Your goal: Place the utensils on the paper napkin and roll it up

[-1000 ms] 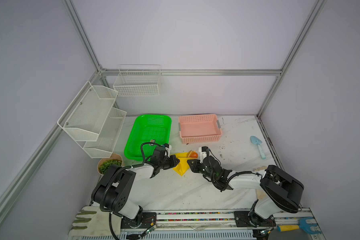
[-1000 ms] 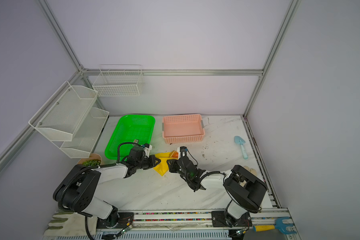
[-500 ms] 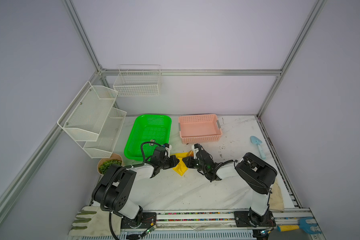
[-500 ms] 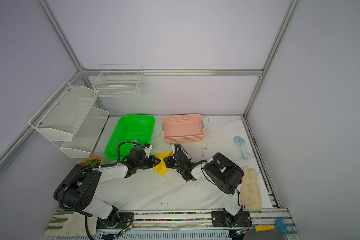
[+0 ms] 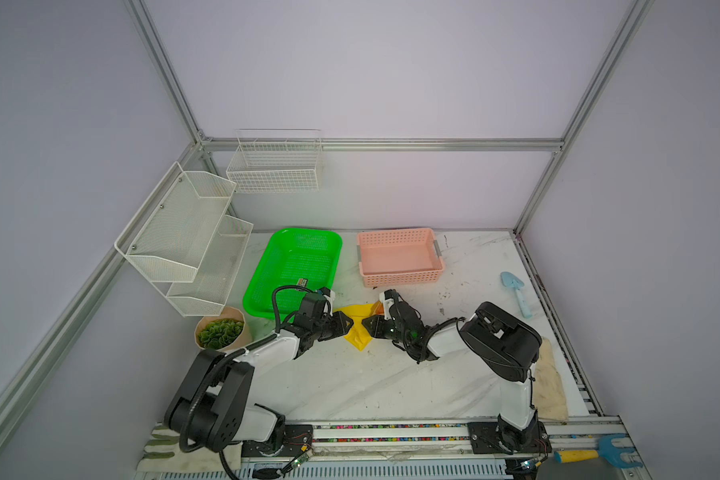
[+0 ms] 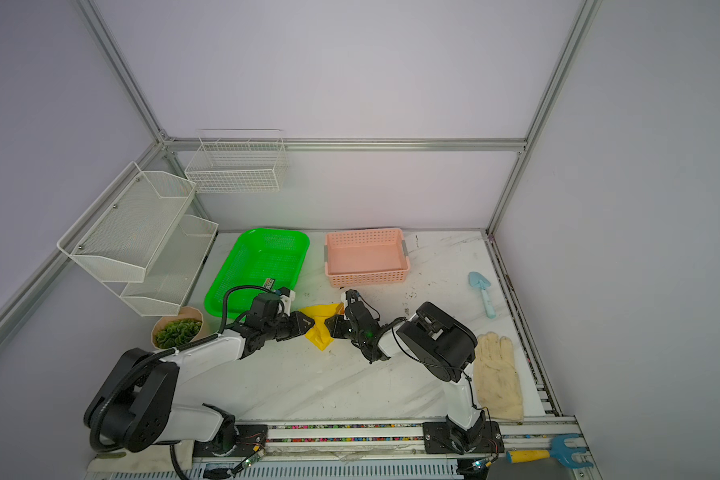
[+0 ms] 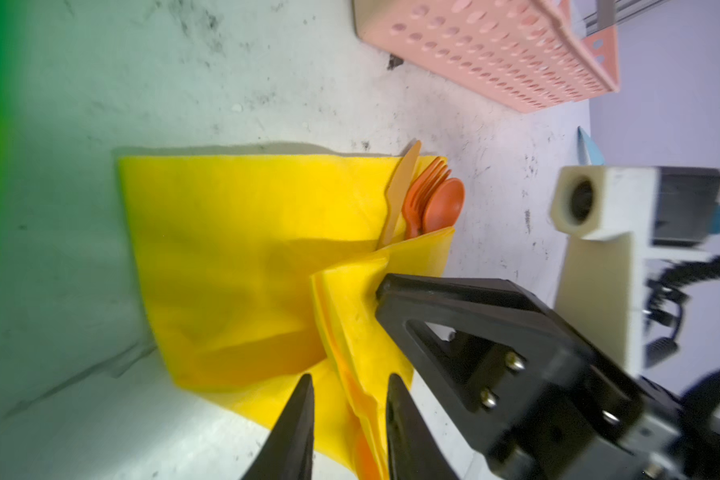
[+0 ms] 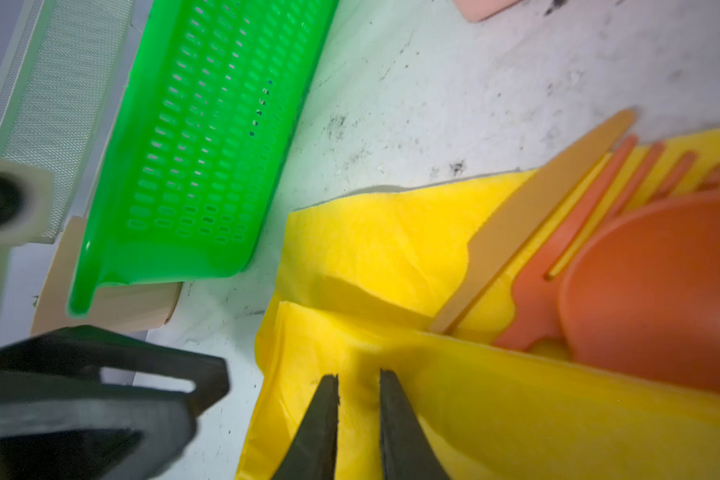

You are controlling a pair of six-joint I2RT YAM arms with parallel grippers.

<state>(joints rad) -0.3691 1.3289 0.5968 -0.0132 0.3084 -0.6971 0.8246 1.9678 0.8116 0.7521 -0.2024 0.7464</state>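
Setting: a white marbled tabletop, with two black-and-white robot arms reaching toward each other near its middle.

Napkin: a thin, bright yellow paper napkin lies on the tabletop between the two grippers. One side is folded over into a raised, creased flap.

Utensils: a small orange plastic fork and a small orange plastic spoon with a round bowl lie touching, side by side, on the napkin corner nearest the pink basket. Their heads stick out from under the flap and their handles are hidden beneath it.

Knife: a flat tan knife lies just beside the fork, tucked under the same flap.

Left gripper: the left gripper sits low at the napkin's left side. Its jaws are a little apart, with the ridge of the fold standing between them.

Right gripper: the right gripper sits at the napkin's right side. Its jaws are nearly together, pinching a crease of the flap.

Baskets: a green perforated plastic basket stands behind the left gripper. A pink perforated plastic basket stands behind the right one. Both are apart from the napkin.
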